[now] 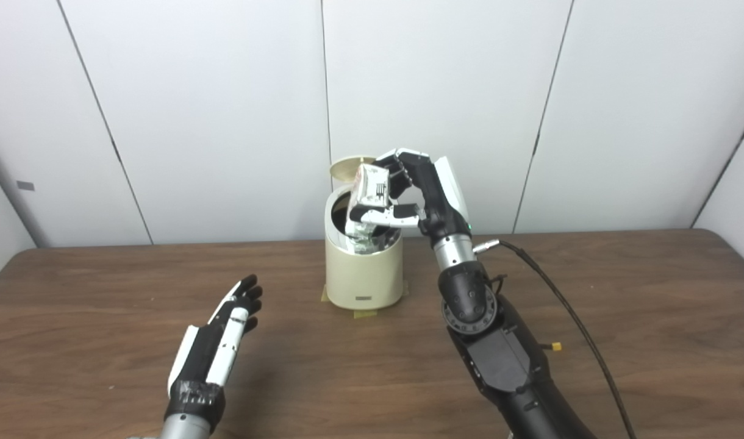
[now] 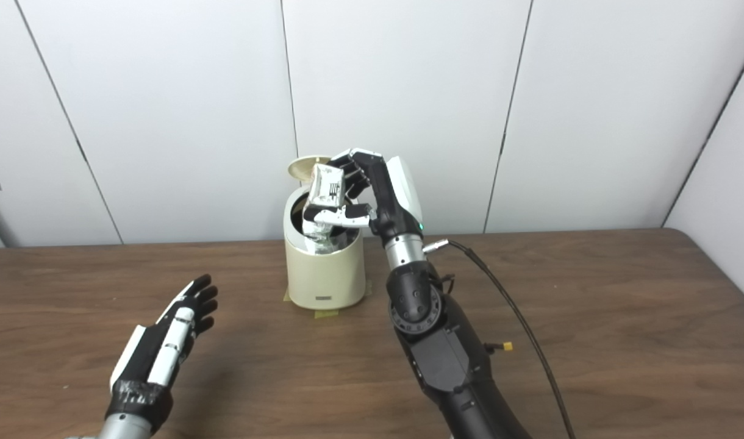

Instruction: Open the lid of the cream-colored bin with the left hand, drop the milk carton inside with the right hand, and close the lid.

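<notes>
The cream-colored bin [image 1: 364, 274] stands at the table's middle back, taped down at its base. Its round lid [image 1: 345, 169] is tipped up behind the opening. My right hand [image 1: 408, 192] hovers over the bin's mouth, shut on the crumpled white milk carton [image 1: 371, 189], whose lower end dips into the opening. My left hand [image 1: 222, 341] lies low over the table to the bin's front left, open and flat, holding nothing and well apart from the bin.
A black cable [image 1: 567, 311] runs from my right wrist across the table toward the front right. The brown wooden table [image 1: 622, 292] ends at a white panelled wall behind the bin.
</notes>
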Tool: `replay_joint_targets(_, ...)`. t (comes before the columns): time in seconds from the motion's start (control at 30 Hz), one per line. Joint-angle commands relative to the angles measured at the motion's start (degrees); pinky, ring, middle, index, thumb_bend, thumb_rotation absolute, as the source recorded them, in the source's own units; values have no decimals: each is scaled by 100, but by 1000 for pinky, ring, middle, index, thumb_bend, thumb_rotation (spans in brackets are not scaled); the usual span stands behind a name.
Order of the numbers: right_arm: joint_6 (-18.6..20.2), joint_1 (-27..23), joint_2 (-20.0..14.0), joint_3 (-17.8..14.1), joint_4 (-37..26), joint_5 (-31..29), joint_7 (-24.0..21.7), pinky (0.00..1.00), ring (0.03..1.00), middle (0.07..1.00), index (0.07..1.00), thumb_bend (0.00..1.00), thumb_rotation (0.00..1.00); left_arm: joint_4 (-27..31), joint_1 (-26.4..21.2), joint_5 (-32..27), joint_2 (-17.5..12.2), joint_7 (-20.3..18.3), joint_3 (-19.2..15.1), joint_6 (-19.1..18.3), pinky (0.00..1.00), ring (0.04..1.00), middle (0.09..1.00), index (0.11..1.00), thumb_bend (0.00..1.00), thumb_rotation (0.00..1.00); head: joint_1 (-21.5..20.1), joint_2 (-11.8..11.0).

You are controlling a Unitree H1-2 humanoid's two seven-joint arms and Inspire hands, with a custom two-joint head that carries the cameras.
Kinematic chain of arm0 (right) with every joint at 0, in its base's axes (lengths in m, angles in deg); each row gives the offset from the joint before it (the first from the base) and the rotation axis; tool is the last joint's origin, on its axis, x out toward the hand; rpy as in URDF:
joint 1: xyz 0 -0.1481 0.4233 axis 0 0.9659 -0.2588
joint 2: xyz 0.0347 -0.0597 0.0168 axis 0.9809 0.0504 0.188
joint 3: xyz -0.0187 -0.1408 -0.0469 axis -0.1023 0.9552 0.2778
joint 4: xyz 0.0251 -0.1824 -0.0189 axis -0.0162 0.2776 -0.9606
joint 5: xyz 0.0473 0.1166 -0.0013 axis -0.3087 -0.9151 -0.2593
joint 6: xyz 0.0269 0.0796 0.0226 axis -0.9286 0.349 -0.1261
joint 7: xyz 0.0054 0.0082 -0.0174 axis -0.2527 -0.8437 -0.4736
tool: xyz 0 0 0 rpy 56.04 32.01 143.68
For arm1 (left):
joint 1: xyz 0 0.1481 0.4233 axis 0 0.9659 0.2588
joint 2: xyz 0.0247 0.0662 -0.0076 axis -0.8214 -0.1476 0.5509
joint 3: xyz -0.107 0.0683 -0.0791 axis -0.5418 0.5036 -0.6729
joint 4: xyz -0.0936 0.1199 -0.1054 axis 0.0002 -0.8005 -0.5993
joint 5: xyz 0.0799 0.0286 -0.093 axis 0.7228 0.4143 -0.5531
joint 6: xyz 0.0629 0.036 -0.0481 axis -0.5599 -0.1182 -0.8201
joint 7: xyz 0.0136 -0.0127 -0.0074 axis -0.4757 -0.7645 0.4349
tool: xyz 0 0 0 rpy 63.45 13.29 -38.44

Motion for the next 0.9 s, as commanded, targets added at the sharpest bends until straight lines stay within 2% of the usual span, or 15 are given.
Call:
replay_joint_targets(0.0, 84, -180, -77, 16, -232, 118, -42, 474, 521, 576, 482, 522, 67, 167, -130, -53, -18, -20, 1, 143, 920, 924, 923, 929, 387, 869, -9, 2)
replay_joint_targets(0.07, 265, -148, -106, 53, -311, 179, -137, 571, 633, 659, 490, 523, 126, 174, -129, -55, -11, -17, 2, 124, 917, 923, 920, 927, 380, 867, -25, 3)
replay_joint_targets(0.1, 337, -132, -118, 69, -352, 207, -182, 626, 682, 696, 551, 749, 147, 180, -130, -60, -5, -16, 1, 110, 915, 921, 918, 925, 378, 861, -25, 3)
replay_joint_targets(0.13, 388, -119, -132, 87, -383, 238, -216, 676, 724, 728, 593, 898, 167, 183, -131, -67, -1, -17, 1, 100, 915, 921, 918, 924, 373, 857, -25, 3)
replay_joint_targets(0.2, 437, -102, -149, 105, -423, 253, -275, 716, 764, 764, 628, 975, 195, 172, -135, -55, -1, -17, 10, 111, 913, 921, 920, 926, 371, 856, -46, 8)
replay_joint_targets(0.3, 463, -85, -170, 125, -478, 257, -351, 728, 788, 791, 654, 999, 216, 160, -134, -49, -25, -47, 34, 122, 919, 921, 918, 929, 366, 857, -53, 7)
replay_joint_targets(0.43, 470, -83, -194, 151, -519, 261, -401, 746, 800, 797, 676, 1000, 217, 140, -126, -25, -76, -94, 67, 139, 931, 931, 927, 930, 353, 880, -60, 16)
replay_joint_targets(0.63, 485, -104, -218, 162, -534, 260, -456, 737, 783, 776, 687, 1000, 227, 131, -115, -9, -112, -170, 72, 142, 945, 947, 940, 923, 353, 856, -52, 36)
replay_joint_targets(0.7, 385, -96, -182, 108, -518, 197, -384, 705, 756, 742, 673, 1000, 208, 140, -106, 13, -126, -182, 78, 132, 946, 951, 942, 919, 345, 854, -52, 36)
replay_joint_targets(0.77, 235, -79, -110, 5, -487, 111, -201, 593, 658, 660, 622, 976, 108, 152, -99, 24, -138, -185, 82, 131, 946, 951, 941, 914, 336, 856, -56, 48)
replay_joint_targets(0.8, 192, -68, -78, -39, -484, 93, -104, 520, 589, 607, 576, 857, 77, 157, -98, 27, -139, -180, 81, 126, 944, 952, 942, 917, 333, 853, -56, 48)
replay_joint_targets(0.83, 170, -47, -56, -79, -505, 115, 10, 455, 509, 549, 533, 659, 61, 163, -99, 30, -138, -172, 77, 110, 944, 951, 943, 920, 332, 850, -56, 48)
replay_joint_targets(0.87, 186, -26, -39, -111, -540, 168, 117, 419, 462, 517, 522, 591, 31, 166, -104, 24, -135, -165, 67, 90, 944, 951, 943, 921, 331, 849, -67, 56)
